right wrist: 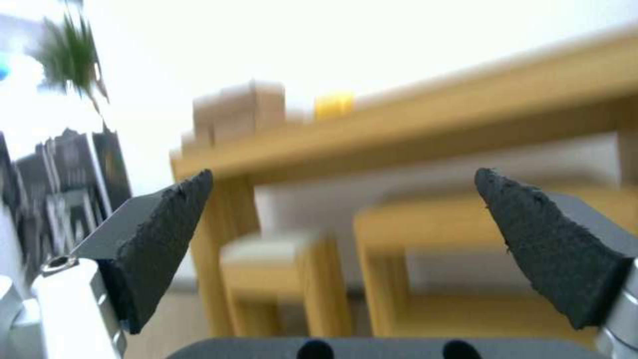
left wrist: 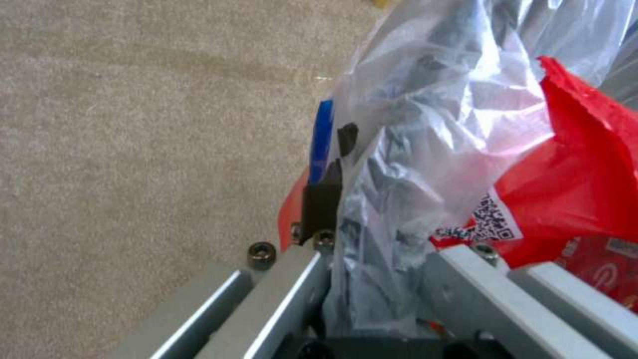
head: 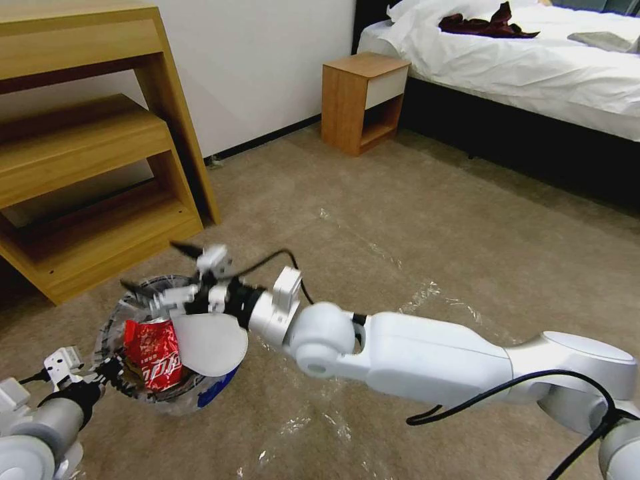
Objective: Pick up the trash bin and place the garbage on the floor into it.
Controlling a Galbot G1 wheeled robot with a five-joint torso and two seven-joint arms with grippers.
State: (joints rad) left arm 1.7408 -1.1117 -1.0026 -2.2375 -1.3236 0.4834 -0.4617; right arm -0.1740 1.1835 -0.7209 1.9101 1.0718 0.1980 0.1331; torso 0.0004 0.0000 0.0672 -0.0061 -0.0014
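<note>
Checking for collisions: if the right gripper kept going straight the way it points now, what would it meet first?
Probably the wooden shelf unit. The right gripper, fingers open over the trash bin, faces its legs and shelves with nothing visible between, though depth is unclear.

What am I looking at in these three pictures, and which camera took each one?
A two-armed wheeled robot is tidying a bedroom. The wide picture comes from its head camera, looking down at the carpeted floor. The left gripper is shut on the rim of the trash bin, a small bin lined with a clear bag, holding a red wrapper and a white insole. The right gripper hovers open above the bin, holding nothing. The other two pictures come from wrist cameras: the left shows the bag and wrapper close up, the right its spread fingertips facing wooden shelves.
</note>
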